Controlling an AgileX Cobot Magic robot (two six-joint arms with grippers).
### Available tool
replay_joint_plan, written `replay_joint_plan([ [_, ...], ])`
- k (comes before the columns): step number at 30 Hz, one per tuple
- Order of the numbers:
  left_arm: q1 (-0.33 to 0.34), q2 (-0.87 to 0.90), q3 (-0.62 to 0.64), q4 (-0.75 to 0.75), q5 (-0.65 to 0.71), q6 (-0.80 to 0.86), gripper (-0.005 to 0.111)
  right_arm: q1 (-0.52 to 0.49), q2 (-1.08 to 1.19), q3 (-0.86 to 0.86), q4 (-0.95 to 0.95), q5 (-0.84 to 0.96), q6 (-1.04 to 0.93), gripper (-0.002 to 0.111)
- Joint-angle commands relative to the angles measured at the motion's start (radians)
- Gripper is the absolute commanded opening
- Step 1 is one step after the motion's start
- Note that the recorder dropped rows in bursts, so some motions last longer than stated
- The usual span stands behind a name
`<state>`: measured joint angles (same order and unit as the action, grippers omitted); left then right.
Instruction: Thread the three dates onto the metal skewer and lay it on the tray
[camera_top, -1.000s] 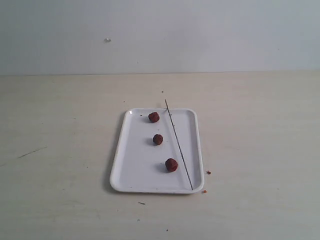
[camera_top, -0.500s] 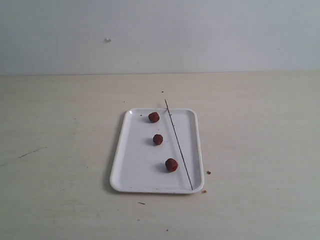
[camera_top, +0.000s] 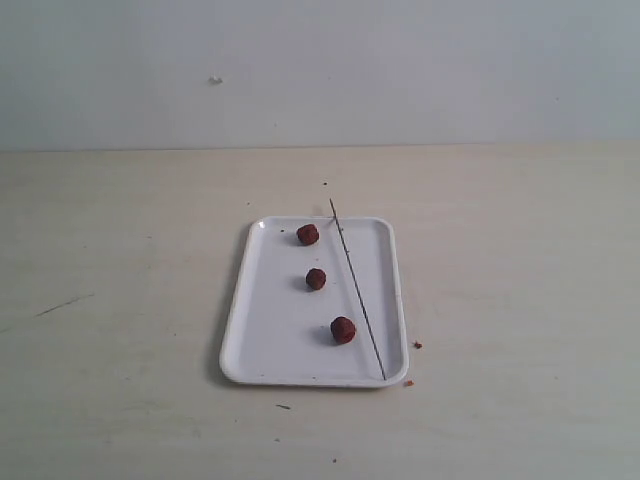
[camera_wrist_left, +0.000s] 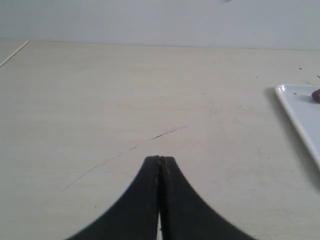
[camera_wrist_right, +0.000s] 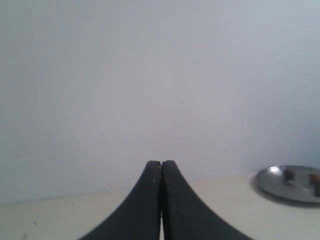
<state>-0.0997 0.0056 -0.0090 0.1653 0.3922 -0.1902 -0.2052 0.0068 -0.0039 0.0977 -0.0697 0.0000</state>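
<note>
Centred in exterior view: tray (camera_top: 262, 340) carrying three dates (camera_top: 316, 279) in a loose row, skewer (camera_top: 357, 290) slanting 12 to 5 o'clock just beside them. From left wrist: left gripper (camera_wrist_left: 159, 159) pinched closed, empty. From right wrist: right gripper (camera_wrist_right: 161, 163) closed, empty.

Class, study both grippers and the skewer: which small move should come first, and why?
Probably open the right gripper and reach for the metal skewer, which lies loose along the right side of the tray. Both it and the left gripper are shut and empty, and the three dates sit unthreaded.
</note>
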Motion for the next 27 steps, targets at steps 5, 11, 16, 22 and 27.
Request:
replay_joint_plan([
  [5,0.001,-0.006,0.002,0.004,-0.004,-0.002,0.000,-0.004,-0.007,0.004,0.216,-0.128,0.342,0.000],
  [11,0.001,-0.006,0.002,0.004,-0.004,-0.002,0.000,-0.004,0.009,-0.101,0.216,-0.141,0.342,0.000],
  [16,0.001,-0.006,0.002,0.004,-0.004,-0.002,0.000,-0.004,0.230,-0.339,0.098,0.026,0.340,0.000],
  [22,0.001,-0.006,0.002,0.004,-0.004,-0.002,0.000,-0.004,0.716,-0.635,0.073,0.409,0.191,0.000],
  [27,0.001,-0.006,0.002,0.004,-0.004,-0.002,0.000,0.005,1.130,-0.929,0.151,0.889,-0.097,0.000],
])
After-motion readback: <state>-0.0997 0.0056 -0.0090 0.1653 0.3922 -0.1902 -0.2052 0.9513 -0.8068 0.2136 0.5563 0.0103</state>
